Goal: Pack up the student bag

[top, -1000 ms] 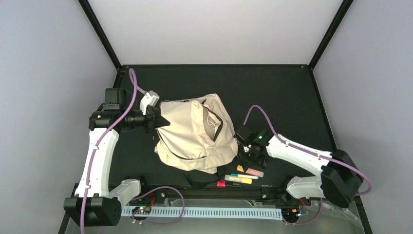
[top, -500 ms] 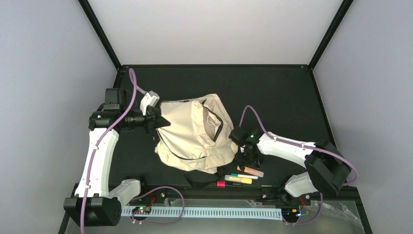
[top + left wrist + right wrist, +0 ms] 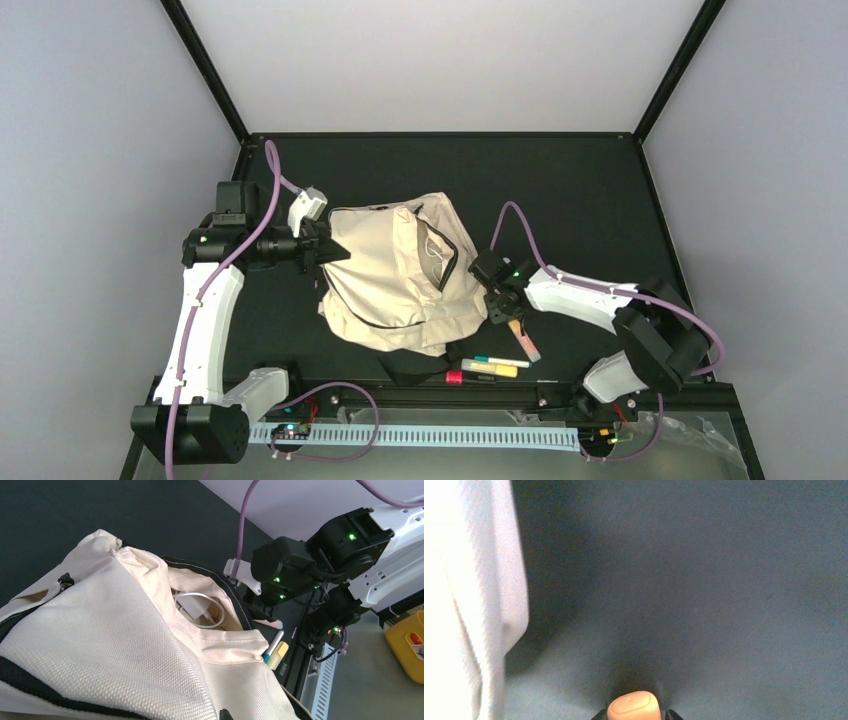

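Observation:
The student bag (image 3: 400, 275), a cream fabric backpack, lies mid-table with its dark zipper open. A white charger with its cable (image 3: 197, 607) shows inside the opening. My left gripper (image 3: 325, 250) is shut on the bag's left edge, and the cloth (image 3: 125, 645) fills most of the left wrist view. My right gripper (image 3: 503, 305) sits just right of the bag, shut on one end of an orange-pink marker (image 3: 522, 338) that slants down toward the front. The marker's rounded end (image 3: 633, 705) shows between the right jaws, with the bag (image 3: 464, 605) blurred at left.
A green-tipped pen (image 3: 503, 361), a yellow highlighter (image 3: 490, 369) and a small red item (image 3: 454, 377) lie at the table's front edge below the bag. A yellow bin (image 3: 407, 645) stands off the table to the right.
My right gripper moved left toward the bag and closed on the orange-pink marker, which has swung from lying flat to slanted. The left arm and the bag have not moved.

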### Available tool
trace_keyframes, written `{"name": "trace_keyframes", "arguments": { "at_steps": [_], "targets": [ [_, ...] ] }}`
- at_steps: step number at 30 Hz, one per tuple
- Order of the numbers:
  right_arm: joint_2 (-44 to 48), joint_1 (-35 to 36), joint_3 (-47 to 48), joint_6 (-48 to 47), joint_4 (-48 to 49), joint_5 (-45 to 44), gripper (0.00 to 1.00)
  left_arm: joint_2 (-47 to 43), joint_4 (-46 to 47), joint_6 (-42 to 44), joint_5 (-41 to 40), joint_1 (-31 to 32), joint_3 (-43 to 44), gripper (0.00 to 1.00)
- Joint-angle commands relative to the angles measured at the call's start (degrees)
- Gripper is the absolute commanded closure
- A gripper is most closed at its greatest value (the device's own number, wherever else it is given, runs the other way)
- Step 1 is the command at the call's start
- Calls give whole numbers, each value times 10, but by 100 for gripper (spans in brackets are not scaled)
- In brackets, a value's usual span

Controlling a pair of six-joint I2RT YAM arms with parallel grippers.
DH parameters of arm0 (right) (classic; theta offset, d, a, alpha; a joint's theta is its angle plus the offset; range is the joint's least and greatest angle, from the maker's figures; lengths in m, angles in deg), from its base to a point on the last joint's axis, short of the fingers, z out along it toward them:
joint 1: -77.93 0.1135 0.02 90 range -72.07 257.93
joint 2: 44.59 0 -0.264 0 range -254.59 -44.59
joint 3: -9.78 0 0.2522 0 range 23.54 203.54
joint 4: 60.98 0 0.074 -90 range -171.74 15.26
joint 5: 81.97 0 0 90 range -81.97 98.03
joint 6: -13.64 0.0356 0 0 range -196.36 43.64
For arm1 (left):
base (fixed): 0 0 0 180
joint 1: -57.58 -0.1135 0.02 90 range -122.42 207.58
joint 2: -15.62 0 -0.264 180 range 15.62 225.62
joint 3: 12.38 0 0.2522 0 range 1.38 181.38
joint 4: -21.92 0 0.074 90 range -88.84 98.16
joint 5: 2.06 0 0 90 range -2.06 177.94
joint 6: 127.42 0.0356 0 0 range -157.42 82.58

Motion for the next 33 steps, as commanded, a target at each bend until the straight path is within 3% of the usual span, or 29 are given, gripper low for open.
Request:
{"name": "trace_keyframes", "arguments": {
  "at_steps": [1, 3, 7, 10, 13, 17, 22, 26, 30, 33],
  "targets": [
    [11, -34, 1, -12, 54, -29, 73, -13, 6, 15, 46, -5, 26, 98],
    [15, -37, 6, -21, 60, -27, 79, -15, 5, 17, 45, -5, 24, 98],
    [29, -40, 22, -31, 44, -40, 81, -16, 5, 17, 44, -5, 23, 98],
    [34, -44, 19, -27, 28, -30, 68, -14, 5, 18, 44, -5, 24, 98],
    [43, -44, 6, 0, 6, -2, 44, -12, 5, 18, 44, -5, 25, 98],
    [68, -44, -33, 39, -12, 40, 39, -11, 4, 19, 45, -5, 25, 98],
    [61, -43, -63, 65, 2, 85, 49, -8, 3, 19, 49, -4, 30, 98],
    [44, -42, -51, 61, 0, 51, 62, -7, 2, 19, 50, -5, 31, 99],
    [52, -42, -32, 53, -9, 24, 83, -9, 0, 19, 49, -5, 31, 98],
    [80, -42, -8, 44, -38, -22, 88, -10, 0, 20, 49, -4, 30, 98]
  ]
}}
